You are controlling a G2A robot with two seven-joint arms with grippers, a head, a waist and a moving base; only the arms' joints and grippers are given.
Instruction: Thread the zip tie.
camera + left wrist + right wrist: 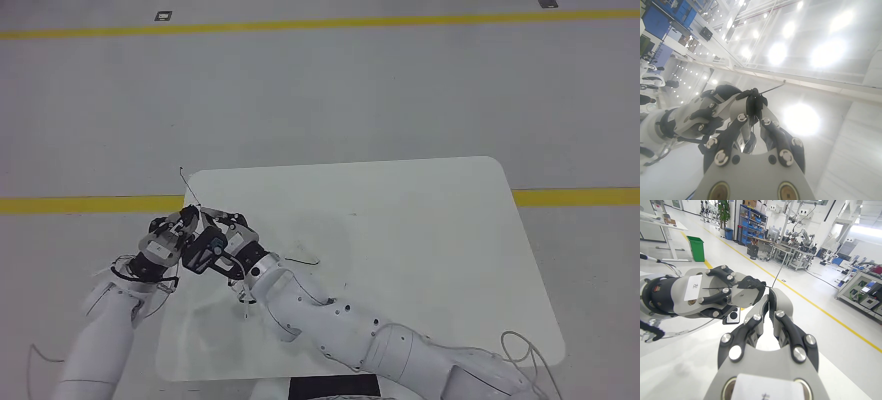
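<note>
A thin black zip tie [183, 180] sticks up and away from where my two grippers meet, above the left edge of the white table [400, 250]. My left gripper [190, 222] is shut on the tie [772, 89]. In its wrist view the fingers [755, 108] close over the black strap, whose free end points out past them. My right gripper [212, 225] faces it tip to tip. Its fingers [769, 294] are pressed together with the tie [777, 276] rising from their tips. The left gripper [757, 285] sits just beside them, with the tie's tail crossing it.
Both grippers hover by the table's left rim, with open tabletop [668, 361] to the right. A thin dark strand [305, 262] lies on the table near the right arm. Yellow floor lines [320, 22] run beyond the table.
</note>
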